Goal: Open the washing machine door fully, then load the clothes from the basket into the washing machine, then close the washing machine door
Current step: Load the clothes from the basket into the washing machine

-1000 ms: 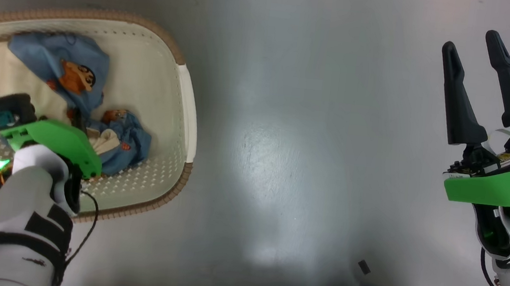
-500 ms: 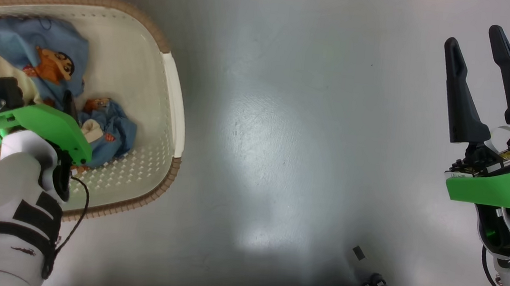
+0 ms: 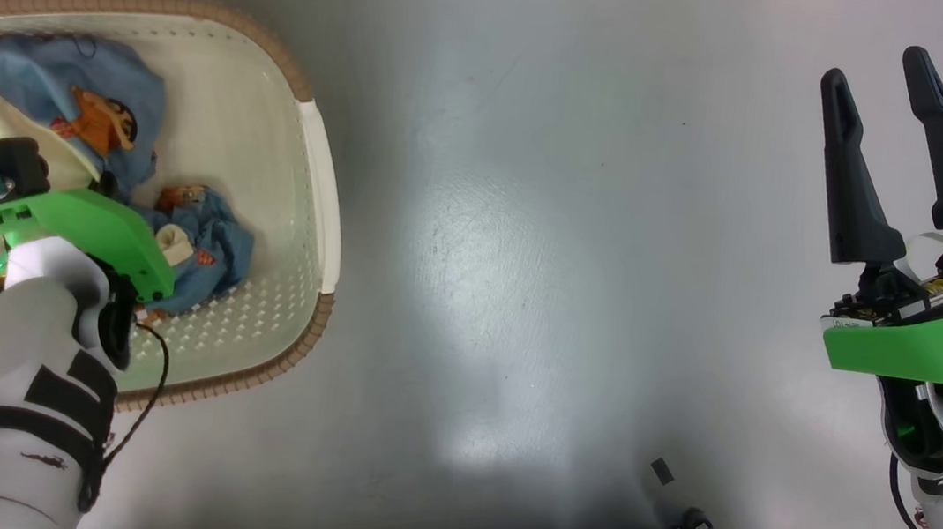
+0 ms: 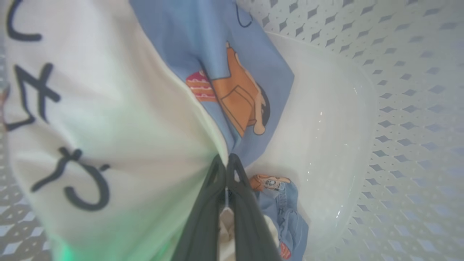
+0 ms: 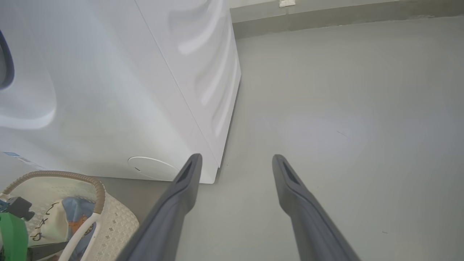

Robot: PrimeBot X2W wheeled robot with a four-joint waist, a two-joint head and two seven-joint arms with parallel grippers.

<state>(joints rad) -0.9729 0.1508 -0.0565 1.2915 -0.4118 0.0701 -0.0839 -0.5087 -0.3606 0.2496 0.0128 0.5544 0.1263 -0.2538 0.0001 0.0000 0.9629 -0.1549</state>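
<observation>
Pinching soft cartoon-print clothes (image 4: 108, 108) in perforated basket (image 4: 417, 90), left gripper (image 4: 227, 162) clenched, right gripper (image 5: 235, 159) spread.

The basket (image 3: 315, 193) stood on the floor (image 3: 525, 262), well to the left of the right pincer (image 3: 876, 67). The clothes (image 3: 100, 94) lay inside it, gathered at the tips of the left pincer (image 4: 226, 165). In the left wrist view, most lay left and ahead, with one small heap to the right. The washing machine (image 5: 108, 90) stood ahead and left of the right pincer, behind the basket.
</observation>
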